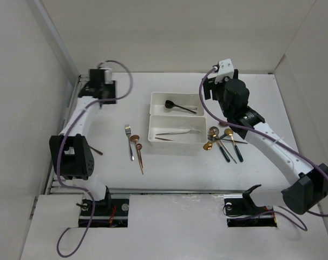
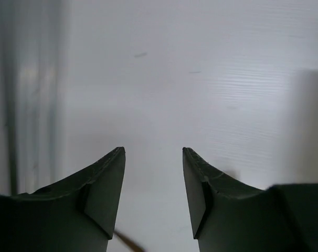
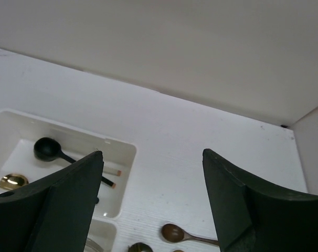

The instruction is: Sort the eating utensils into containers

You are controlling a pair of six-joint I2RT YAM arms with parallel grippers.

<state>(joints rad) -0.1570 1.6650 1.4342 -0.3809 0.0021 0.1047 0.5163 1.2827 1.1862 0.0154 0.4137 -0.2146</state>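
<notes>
Two white containers sit mid-table: the far tray (image 1: 199, 97) holds a black spoon (image 1: 177, 106), the near tray (image 1: 196, 142) holds silver utensils (image 1: 177, 132). A silver fork (image 1: 128, 131) and two copper spoons (image 1: 137, 149) lie loose left of the trays. Gold spoons and dark-handled pieces (image 1: 223, 142) are bunched on the right. My right gripper (image 1: 218, 89) (image 3: 152, 152) hangs open and empty, raised beside the far tray (image 3: 125, 152), where a black spoon (image 3: 46, 149) and a gold spoon (image 3: 12, 181) lie. My left gripper (image 1: 102, 89) (image 2: 154, 149) is open and empty over bare table at the far left.
White walls close the table in at the back and on both sides. A copper utensil (image 1: 96, 151) pokes out from under the left arm's elbow. A copper spoon (image 3: 175, 232) lies on the table below my right gripper. A thin brown sliver (image 2: 128, 242) shows at the left wrist view's bottom edge.
</notes>
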